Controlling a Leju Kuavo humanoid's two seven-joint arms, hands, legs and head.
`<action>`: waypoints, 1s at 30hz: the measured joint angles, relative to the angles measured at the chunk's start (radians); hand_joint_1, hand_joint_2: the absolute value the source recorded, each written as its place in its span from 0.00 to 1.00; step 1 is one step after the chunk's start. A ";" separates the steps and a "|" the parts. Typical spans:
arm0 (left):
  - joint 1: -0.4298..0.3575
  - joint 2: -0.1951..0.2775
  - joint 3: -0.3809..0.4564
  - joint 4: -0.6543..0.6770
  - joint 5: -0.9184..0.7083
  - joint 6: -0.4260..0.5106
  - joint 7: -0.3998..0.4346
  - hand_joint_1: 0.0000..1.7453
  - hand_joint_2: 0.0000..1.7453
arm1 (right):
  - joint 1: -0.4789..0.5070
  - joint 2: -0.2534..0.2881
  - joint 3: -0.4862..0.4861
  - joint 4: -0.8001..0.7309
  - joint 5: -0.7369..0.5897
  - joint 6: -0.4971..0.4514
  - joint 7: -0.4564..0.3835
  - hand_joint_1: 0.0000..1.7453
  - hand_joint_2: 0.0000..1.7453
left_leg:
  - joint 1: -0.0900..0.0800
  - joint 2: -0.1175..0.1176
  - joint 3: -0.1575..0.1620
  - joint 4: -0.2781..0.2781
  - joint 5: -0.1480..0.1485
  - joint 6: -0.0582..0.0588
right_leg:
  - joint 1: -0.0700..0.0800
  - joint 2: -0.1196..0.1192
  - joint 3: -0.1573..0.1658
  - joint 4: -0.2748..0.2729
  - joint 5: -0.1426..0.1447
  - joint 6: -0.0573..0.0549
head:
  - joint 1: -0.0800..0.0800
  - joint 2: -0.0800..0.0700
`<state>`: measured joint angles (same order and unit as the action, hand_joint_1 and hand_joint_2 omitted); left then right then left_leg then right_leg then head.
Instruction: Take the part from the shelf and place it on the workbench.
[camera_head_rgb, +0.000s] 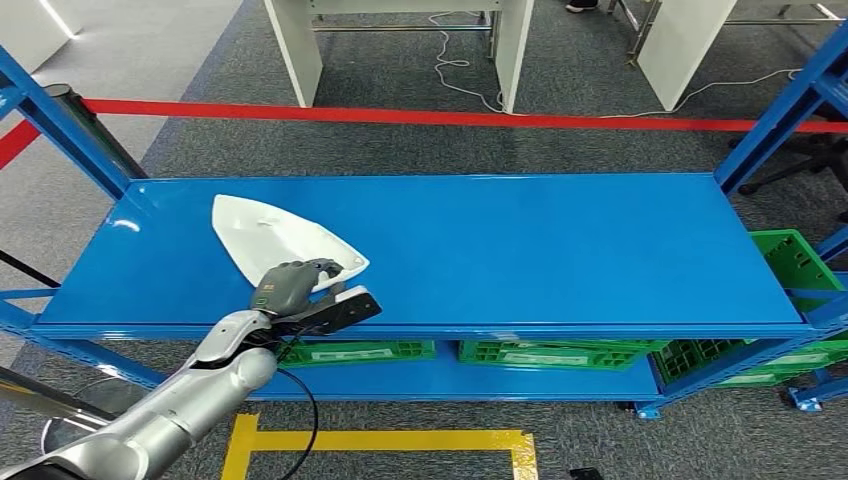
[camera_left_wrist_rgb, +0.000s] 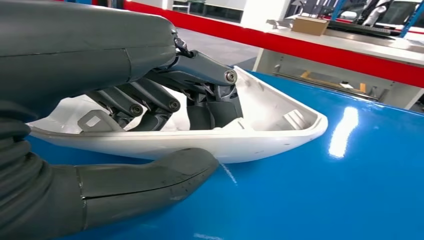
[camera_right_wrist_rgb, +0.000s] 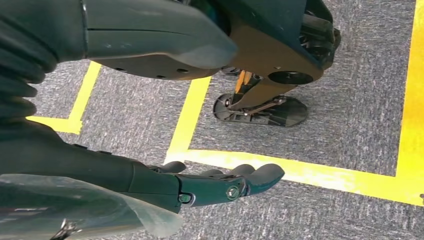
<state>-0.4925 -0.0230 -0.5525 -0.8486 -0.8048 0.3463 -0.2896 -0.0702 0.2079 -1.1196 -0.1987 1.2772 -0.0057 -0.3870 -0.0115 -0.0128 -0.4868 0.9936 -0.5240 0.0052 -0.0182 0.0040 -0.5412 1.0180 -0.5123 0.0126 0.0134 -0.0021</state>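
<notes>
one white part (camera_head_rgb: 268, 238), a shallow triangular shell with a raised rim, lies on the top deck of the blue shelf (camera_head_rgb: 520, 250), toward its left end and near the front edge. the left hand (camera_head_rgb: 290, 284) grips the part at its near corner: the dark fingers (camera_left_wrist_rgb: 210, 107) reach over the rim into the hollow, and the thick grey thumb (camera_left_wrist_rgb: 150, 175) presses against the outer wall from below. the deck is glossy blue metal with light reflections, carried on blue uprights. green crates (camera_head_rgb: 550, 353) sit on the lower level of the shelf. beyond the shelf, a red barrier tape (camera_head_rgb: 420, 117) runs across grey carpet, with white table legs (camera_head_rgb: 512, 50) and a loose cable behind it. yellow floor markings (camera_head_rgb: 380, 440) lie on the carpet in front of the shelf. the right hand (camera_right_wrist_rgb: 215, 185) hangs over grey carpet and yellow lines, fingers loosely extended and holding nothing.
</notes>
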 joint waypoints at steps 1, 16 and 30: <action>0.000 0.001 0.000 -0.001 0.000 0.000 0.000 1.00 1.00 | 0.000 0.000 0.000 0.000 0.000 0.000 0.000 0.00 1.00 | 0.000 0.000 0.000 0.000 0.000 0.000 | 0.000 0.000 0.000 0.000 0.000 0.000 | 0.000 0.000; 0.109 -0.023 0.039 -0.197 0.226 0.192 -0.133 1.00 1.00 | 0.001 0.013 0.000 0.000 -0.008 -0.050 -0.010 0.00 1.00 | 0.000 0.000 0.000 0.000 0.000 0.000 | 0.000 0.001 -0.001 0.000 0.000 0.000 | 0.000 0.000; 0.196 -0.050 0.073 -0.457 0.360 0.278 -0.237 1.00 1.00 | 0.001 0.022 0.001 0.000 -0.007 -0.060 -0.036 0.00 1.00 | 0.000 0.000 -0.001 0.000 0.000 0.000 | 0.000 0.000 -0.001 0.000 0.000 0.000 | 0.000 0.000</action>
<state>-0.2964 -0.0731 -0.4799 -1.3052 -0.4452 0.6245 -0.5263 -0.0688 0.2300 -1.1186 -0.1984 1.2703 -0.0652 -0.4231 -0.0115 -0.0126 -0.4875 0.9936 -0.5241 0.0053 -0.0182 0.0045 -0.5423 1.0180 -0.5123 0.0126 0.0134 -0.0021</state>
